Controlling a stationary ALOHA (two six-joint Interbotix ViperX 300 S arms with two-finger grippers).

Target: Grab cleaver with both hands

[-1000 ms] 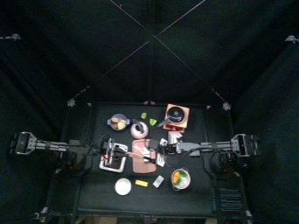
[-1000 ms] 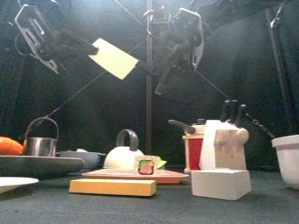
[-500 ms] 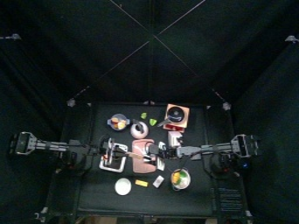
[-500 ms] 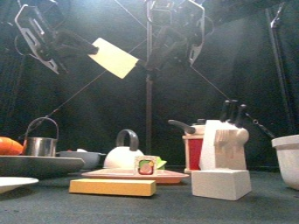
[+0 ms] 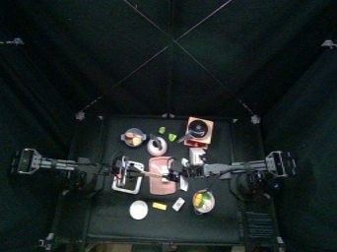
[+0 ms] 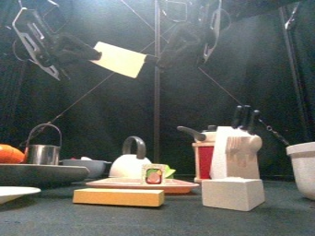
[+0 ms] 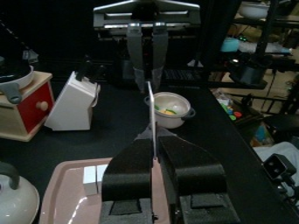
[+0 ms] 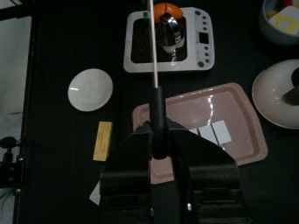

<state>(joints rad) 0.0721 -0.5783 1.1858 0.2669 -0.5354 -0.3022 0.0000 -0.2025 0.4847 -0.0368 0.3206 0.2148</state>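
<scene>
Gripping the cleaver (image 6: 121, 59), both end effectors stay clamped.

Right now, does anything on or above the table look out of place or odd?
Only the cleaver: it hangs tilted high above the table, right over the pink cutting board, clamped by both grippers. Everything else stands upright; nothing looks spilled.

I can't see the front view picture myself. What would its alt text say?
A cleaver with a pale blade hangs high in the air, held by both grippers. Below on the table stand a white kettle behind a pink tray, a knife block and a yellow bar.
</scene>
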